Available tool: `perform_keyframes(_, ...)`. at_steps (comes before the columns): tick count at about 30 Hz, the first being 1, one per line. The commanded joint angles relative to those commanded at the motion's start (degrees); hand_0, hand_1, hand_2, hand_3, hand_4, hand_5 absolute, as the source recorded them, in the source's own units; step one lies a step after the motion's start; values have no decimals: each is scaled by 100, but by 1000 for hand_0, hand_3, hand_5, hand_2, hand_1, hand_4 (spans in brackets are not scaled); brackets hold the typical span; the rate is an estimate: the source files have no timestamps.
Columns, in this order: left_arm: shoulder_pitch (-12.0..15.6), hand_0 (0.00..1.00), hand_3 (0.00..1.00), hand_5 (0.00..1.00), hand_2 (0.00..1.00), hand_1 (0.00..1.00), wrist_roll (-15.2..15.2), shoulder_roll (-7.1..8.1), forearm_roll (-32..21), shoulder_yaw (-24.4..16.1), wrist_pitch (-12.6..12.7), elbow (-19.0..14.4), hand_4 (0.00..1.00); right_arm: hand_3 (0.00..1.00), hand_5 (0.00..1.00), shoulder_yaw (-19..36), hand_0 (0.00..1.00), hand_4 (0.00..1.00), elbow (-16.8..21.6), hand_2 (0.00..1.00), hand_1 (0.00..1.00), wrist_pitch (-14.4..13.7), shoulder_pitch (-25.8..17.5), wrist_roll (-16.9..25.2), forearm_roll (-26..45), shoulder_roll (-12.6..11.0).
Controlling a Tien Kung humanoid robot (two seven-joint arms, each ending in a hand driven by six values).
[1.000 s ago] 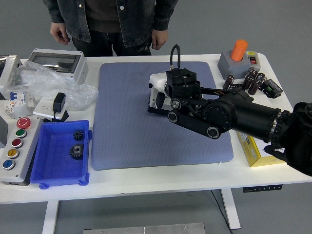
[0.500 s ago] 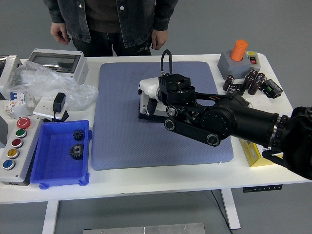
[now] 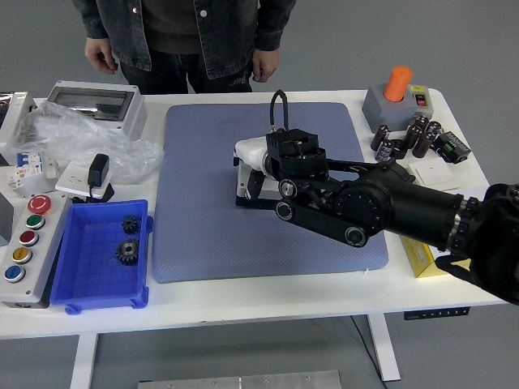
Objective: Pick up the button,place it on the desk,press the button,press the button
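My right hand (image 3: 250, 177), white with black parts, is low over the middle of the blue mat (image 3: 203, 211). The black arm reaches in from the lower right. Its wrist block partly hides a white box with a black base under the palm. A grey box with an orange button (image 3: 397, 83) stands at the back right, apart from the hand. A grey panel with several coloured buttons (image 3: 24, 237) lies at the table's left edge. The left arm is out of view.
A blue tray (image 3: 85, 279) with two black gears (image 3: 127, 251) sits front left. A plastic bag (image 3: 73, 138), a grey electrical box (image 3: 93, 101) and a black adapter (image 3: 98, 172) lie back left. Capacitors (image 3: 413, 136) and a yellow box (image 3: 422, 251) are at the right. A person stands behind the table, hands hanging (image 3: 266, 63).
My right hand moved left across the mat from a second ago, then shifted slightly right and lower. The white box under it moved with it; nothing else on the table moved.
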Motion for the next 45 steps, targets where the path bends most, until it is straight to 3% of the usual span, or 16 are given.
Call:
perform_keyframes(1,1,588,611,452,606,621,-1,2,-4,5,0,0,575,654,2,0,998,540,7,743,671,19,-1,15,-7,0)
perform_keyframes(2,2,588,611,452,606,621,-3,4,-7,8,0,0,574,693,2,-1,998,584,11,807,731,29,-2,29,-12,0)
perform_keyframes(7,4,588,611,452,606,621,-7,6,-18,21,-4,1,574,693,2,-14,998,584,12,807,731,61,-9,111,-31,0)
perform_keyframes(8,3,588,610,451,605,621,-7,6,-20,23,-4,1,573,822,53,-11,998,836,13,883,807,68,-11,127,-32,0)
perform_keyframes(13,-3,588,610,451,605,621,-10,7,-20,35,-6,0,573,822,53,14,998,836,33,883,807,134,-25,188,-63,0)
perform_keyframes(14,-3,588,609,447,604,621,-11,9,-19,35,-7,0,566,947,278,18,998,998,35,980,914,145,-27,197,-71,0)
perform_keyframes(19,-2,588,609,447,604,621,-18,16,-48,59,-7,1,566,947,278,10,998,998,21,980,914,134,-35,247,-86,0)
perform_keyframes(20,-2,588,610,444,604,620,-20,16,-54,63,-7,1,564,998,392,5,998,998,16,998,953,127,-36,255,-87,0)
perform_keyframes(29,10,588,609,447,604,621,-38,16,-92,90,-18,2,563,998,425,-98,998,998,78,998,990,-2,-41,343,-28,0)
perform_keyframes(33,33,586,606,446,604,620,-46,-2,-124,106,-16,4,562,998,437,-563,998,998,507,998,998,-608,-67,494,205,0)
perform_keyframes(36,57,586,606,446,604,620,-50,-30,-127,91,-16,6,562,998,437,-376,998,998,951,998,998,-1081,-171,341,-166,-76)
perform_keyframes(39,88,586,606,445,603,620,-53,-49,-151,81,-12,10,561,998,476,22,998,998,1521,998,998,-1417,-310,65,-647,-434)
perform_keyframes(43,122,586,606,445,603,620,-66,-50,-180,68,1,14,561,998,476,480,998,998,2249,998,998,-1432,-480,-47,-1209,-961)
perform_keyframes(44,128,587,607,440,603,620,-68,-51,-199,81,4,16,558,998,570,578,998,928,2415,978,927,-1446,-513,-47,-1338,-1094)
perform_keyframes(45,132,587,607,440,603,620,-69,-54,-213,91,6,17,558,998,570,649,998,928,2560,978,927,-1470,-539,-47,-1445,-1207)
